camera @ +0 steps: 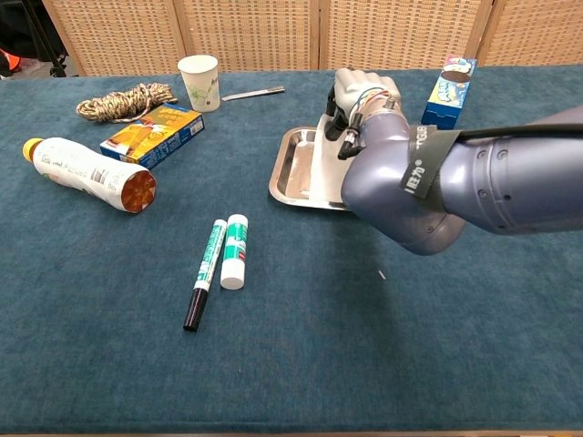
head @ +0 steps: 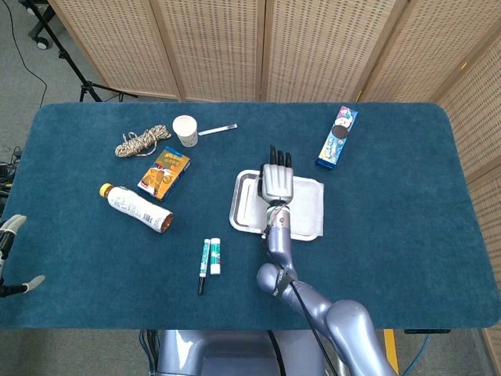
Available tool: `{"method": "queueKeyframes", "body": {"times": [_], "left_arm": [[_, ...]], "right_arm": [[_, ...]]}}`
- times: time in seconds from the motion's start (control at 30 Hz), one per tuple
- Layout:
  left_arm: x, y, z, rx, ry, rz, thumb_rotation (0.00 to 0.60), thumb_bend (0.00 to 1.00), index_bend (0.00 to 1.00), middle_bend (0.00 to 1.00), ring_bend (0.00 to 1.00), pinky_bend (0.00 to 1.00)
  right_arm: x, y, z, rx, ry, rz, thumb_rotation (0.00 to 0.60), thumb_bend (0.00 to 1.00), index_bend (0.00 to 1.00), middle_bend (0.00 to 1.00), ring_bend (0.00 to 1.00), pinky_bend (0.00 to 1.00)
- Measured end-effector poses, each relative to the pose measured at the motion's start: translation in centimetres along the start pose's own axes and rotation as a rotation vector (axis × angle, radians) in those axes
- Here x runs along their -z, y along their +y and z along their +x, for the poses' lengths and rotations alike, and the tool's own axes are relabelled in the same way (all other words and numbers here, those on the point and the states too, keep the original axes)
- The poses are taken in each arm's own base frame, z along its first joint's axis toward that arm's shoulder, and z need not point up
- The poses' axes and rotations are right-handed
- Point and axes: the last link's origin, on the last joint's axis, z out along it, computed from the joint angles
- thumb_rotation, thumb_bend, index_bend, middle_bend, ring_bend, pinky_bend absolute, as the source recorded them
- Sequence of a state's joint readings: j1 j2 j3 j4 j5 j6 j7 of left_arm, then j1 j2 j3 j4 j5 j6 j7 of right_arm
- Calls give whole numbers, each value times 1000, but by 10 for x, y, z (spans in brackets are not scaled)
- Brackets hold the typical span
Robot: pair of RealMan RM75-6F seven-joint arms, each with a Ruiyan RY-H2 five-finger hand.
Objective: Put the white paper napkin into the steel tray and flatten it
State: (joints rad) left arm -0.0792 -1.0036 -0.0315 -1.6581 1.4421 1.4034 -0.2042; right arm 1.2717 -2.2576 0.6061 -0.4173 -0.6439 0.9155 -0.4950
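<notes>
Head view: right hand (head: 276, 182) lies palm down, fingers partly bent and close together, at the far edge of the white paper napkin (head: 307, 205). It grips the napkin. The napkin sits in the steel tray (head: 241, 205), covering its right part; the napkin's right edge reaches about to the tray's rim, and I can't tell whether it overhangs. The left strip of the tray is bare metal.

Chest view: the right forearm fills the middle and hides most of the napkin. A grey band on the arm has white lettering, too small to read beyond some characters. The hand's back (camera: 363, 89) shows exposed coloured wires.

Left hand (head: 12, 254) is at the far left edge of the head view, off the table, only partly in frame. Fingers look spread with nothing in them; it isn't visible in the chest view.

Other items on the blue table cloth (head: 391, 258):
- blue cookie box (head: 337, 136), chocolate sandwich cookie pictured, brand text unreadable, well right of the tray
- paper cup (camera: 199, 81) upright, with a faint print, not legible
- orange and blue carton (camera: 151, 135), lying flat, label unreadable
- plastic bottle (camera: 86, 173) on its side, yellow cap, white label with small print
- coil of rope (camera: 125, 100)
- green and white marker (camera: 205, 273) and a glue stick (camera: 235, 250) side by side, just apart, lettering illegible
- a thin metal tool (camera: 252, 92) just right of the cup
</notes>
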Motion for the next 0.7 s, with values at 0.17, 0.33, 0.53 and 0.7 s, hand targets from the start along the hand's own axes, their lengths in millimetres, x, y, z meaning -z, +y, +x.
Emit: {"method": "queueKeyframes", "body": {"times": [0.17, 0.33, 0.53, 0.7], "left_arm": [[-1, -1, 0, 2, 1, 5, 600, 0, 0, 0, 0, 0], [-1, -1, 0, 0, 0, 11, 600, 0, 0, 0, 0, 0], [-1, 0, -1, -2, -1, 8, 600, 0, 0, 0, 0, 0], [0, 2, -2, -5, -4, 3, 600, 0, 0, 0, 0, 0]], "right_arm": [[-2, 1, 1, -40, 2, -21, 600, 347, 311, 0, 0, 0], [-3, -2, 3, -100, 2, -21, 600, 6, 43, 0, 0, 0], [-4, -10, 13, -136, 44, 28, 600, 0, 25, 0, 0, 0], [-3, -15, 18, -149, 55, 50, 600, 0, 25, 0, 0, 0]]}}
